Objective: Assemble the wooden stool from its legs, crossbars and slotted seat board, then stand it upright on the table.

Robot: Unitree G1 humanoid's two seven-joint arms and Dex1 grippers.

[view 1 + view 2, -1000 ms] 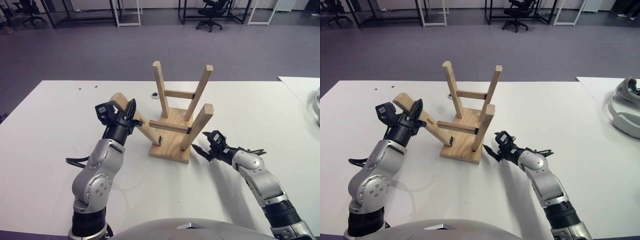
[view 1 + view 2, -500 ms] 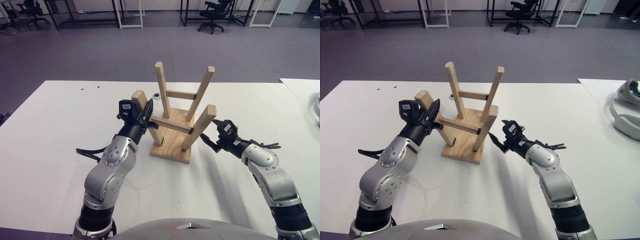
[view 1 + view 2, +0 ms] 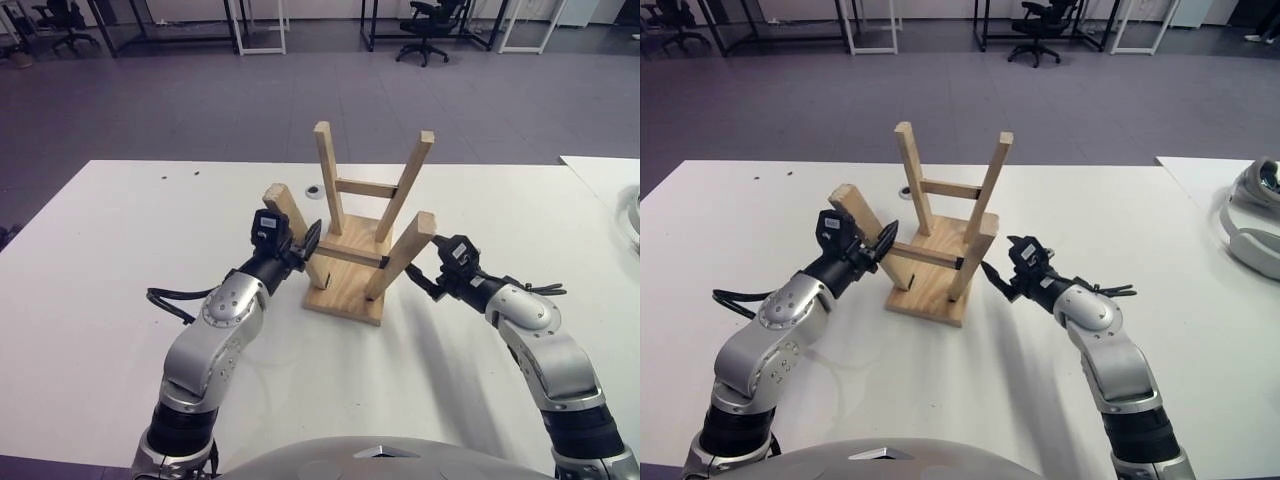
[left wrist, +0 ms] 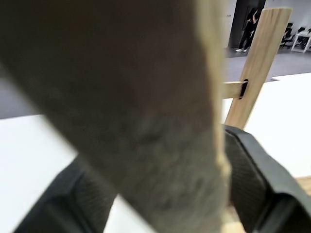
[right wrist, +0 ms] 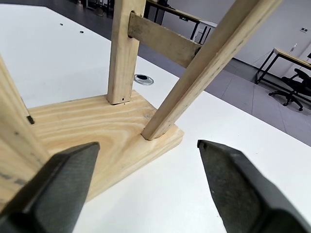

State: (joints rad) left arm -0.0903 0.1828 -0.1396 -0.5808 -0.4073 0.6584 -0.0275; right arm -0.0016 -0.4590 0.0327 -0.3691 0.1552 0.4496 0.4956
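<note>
Looking down from the head, we see the stool (image 3: pixel 362 188) upside down on the desk (image 3: pixel 100 250), seat board (image 3: pixel 345 288) flat for stability. At its 9 o'clock our left hand (image 3: pixel 303 248) is opening to let go of the tilted leg (image 3: pixel 281 204), apparently now in its slot; our right hand (image 3: pixel 413 279) hovers at 3 o'clock. The left wrist view shows pads (image 4: pixel 252 179) loosening around that leg. The right wrist view shows the right hand's fingers (image 5: pixel 233 189) spread beside the board, likely ready to brace.
</note>
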